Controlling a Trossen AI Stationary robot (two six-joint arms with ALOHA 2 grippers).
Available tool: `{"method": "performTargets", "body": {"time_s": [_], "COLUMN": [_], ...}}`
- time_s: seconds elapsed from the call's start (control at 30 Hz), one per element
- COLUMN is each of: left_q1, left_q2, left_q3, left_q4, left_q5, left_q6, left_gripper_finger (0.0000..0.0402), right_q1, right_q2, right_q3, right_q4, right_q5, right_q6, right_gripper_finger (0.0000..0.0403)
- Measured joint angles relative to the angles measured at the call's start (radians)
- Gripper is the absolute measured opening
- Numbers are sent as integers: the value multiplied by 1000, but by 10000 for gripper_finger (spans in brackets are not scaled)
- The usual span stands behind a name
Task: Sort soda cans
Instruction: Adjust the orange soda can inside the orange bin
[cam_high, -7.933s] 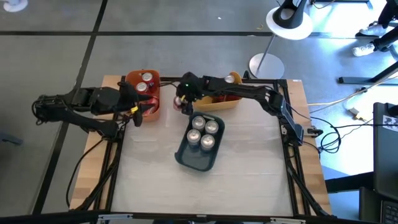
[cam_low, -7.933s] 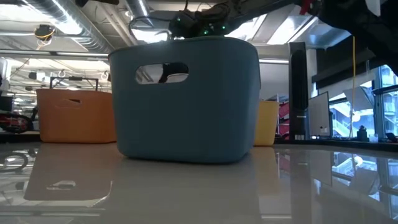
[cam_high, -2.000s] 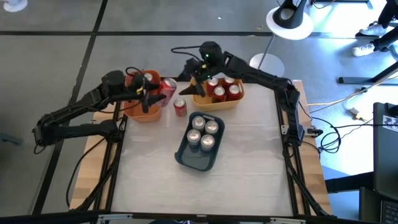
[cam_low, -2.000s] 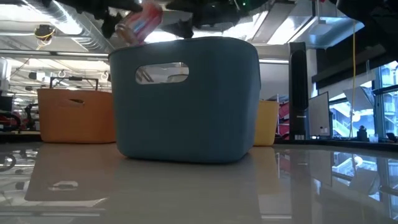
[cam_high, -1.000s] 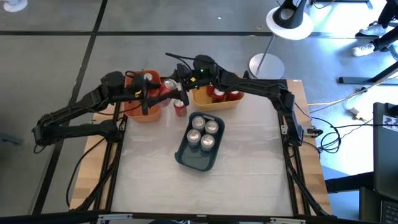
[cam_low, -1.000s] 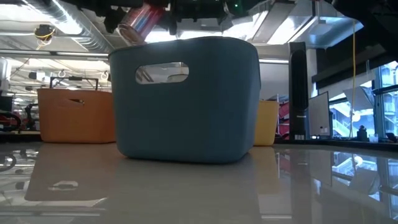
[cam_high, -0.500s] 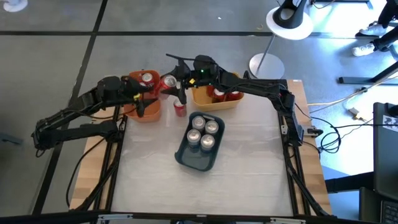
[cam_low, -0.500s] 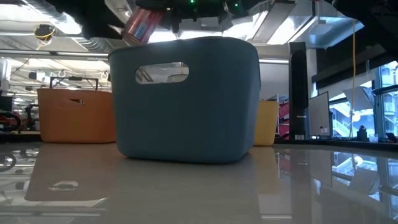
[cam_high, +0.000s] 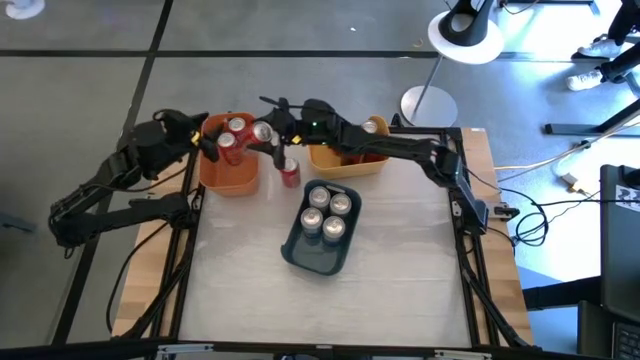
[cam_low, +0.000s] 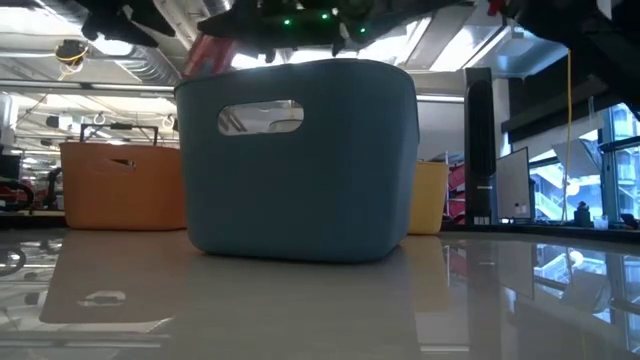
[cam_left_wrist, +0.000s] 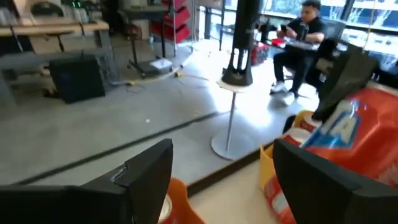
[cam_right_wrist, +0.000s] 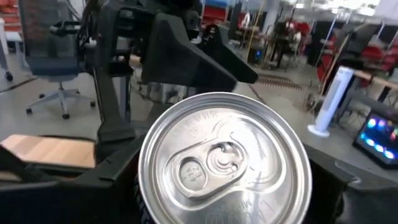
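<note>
My right gripper (cam_high: 268, 136) reaches from the table's right and is shut on a red soda can (cam_high: 262, 131), held in the air by the orange bin's (cam_high: 222, 172) right rim. The can also shows in the low view (cam_low: 205, 50). My left gripper (cam_high: 207, 140) is open and empty at the bin's far left side, its fingers (cam_left_wrist: 146, 180) facing the can (cam_left_wrist: 348, 143). Two cans (cam_high: 233, 131) lie in the orange bin. A red can (cam_high: 290, 176) stands on the table. Several silver cans (cam_high: 325, 212) stand in the dark blue-grey bin (cam_high: 312, 258). My right gripper pinches the red can's body (cam_right_wrist: 155, 205) between its two fingers, which lie along the can. The silver top (cam_right_wrist: 221, 165) faces back toward the wrist. The fingers come roughly level from the table's right. The can is tilted and lifted clear of table and bins.
A yellow bin (cam_high: 345, 166) with a can (cam_high: 374, 126) stands at the far edge under my right arm. The blue-grey bin (cam_low: 300, 160) fills the middle of the low view. The near half of the table is bare. A seated person (cam_left_wrist: 305, 37) is in the room beyond.
My left gripper has let go of the red can and drawn back toward the table's left edge. My right gripper has taken hold of the can and carried it a little toward the orange bin, still clear of the table.
</note>
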Motion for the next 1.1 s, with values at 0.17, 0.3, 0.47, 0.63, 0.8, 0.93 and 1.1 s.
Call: {"method": "performTargets", "body": {"time_s": [0.17, 0.3, 0.47, 0.63, 0.8, 0.93, 1.1], "left_q1": [-1, -1, -1, -1, -2, -2, -2], "left_q2": [7, 21, 41, 55, 66, 66, 66], "left_q3": [5, 5, 5, 5, 5, 5, 5], "left_q4": [33, 29, 30, 30, 29, 26, 20], "left_q5": [-1, -1, -1, 0, 1, 1, 1], "left_q6": [39, 40, 46, 46, 39, 37, 22], "left_gripper_finger": [264, 265, 265, 265, 265, 265, 265], "right_q1": [11, 16, 16, 14, 16, 17, 17], "right_q2": [85, 170, 274, 318, 358, 396, 418], "right_q3": [70, 177, 303, 298, 298, 297, 298], "right_q4": [47, 37, 12, -52, -107, -141, -166], "right_q5": [18, 27, 30, 44, 45, 45, 44], "right_q6": [-16, -16, -22, -33, -36, -35, -33], "right_gripper_finger": [283, 283, 283, 283, 283, 283, 283]}}
